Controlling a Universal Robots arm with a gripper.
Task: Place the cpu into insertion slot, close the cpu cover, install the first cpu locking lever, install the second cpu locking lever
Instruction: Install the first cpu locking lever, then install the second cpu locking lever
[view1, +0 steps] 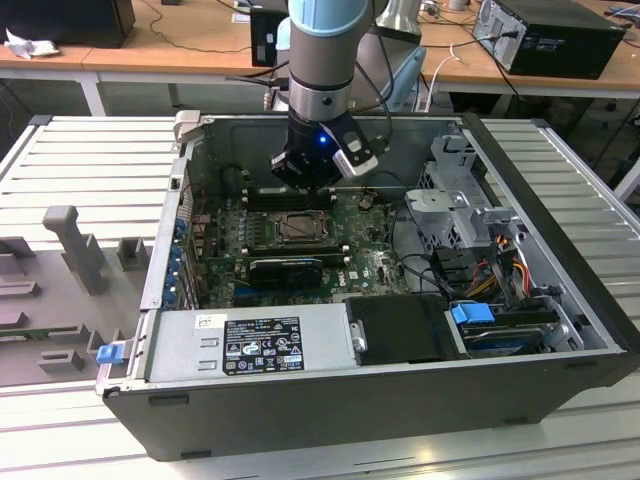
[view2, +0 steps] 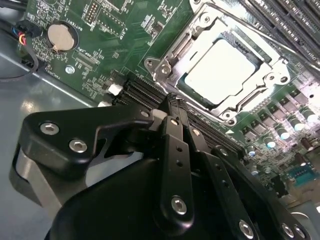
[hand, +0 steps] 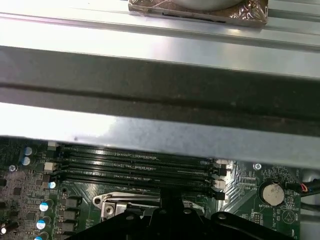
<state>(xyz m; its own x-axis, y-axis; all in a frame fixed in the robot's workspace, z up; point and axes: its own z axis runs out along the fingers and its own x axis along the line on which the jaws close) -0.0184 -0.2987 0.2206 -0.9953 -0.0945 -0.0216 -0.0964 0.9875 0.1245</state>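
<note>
With its fingers pressed together, the hand (view2: 172, 100) is hovering just beside the insertion slot (view2: 220, 70) where the cpu (view2: 220, 72) is lying, risking scraping the cpu cover (view2: 170, 52) if misaligned.

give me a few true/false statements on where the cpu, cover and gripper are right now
1. The cpu sits in the insertion slot. True.
2. The cpu cover lies flat over the chip, as the second wrist view shows it. True.
3. The gripper is carrying the cpu. False: the chip lies in the socket, apart from the gripper, whose fingers are together with nothing between them.
4. In the exterior view the gripper hangs above the power supply. False: it hangs over the motherboard, near the socket.
5. A round coin cell battery sits on the green board. True.
</note>
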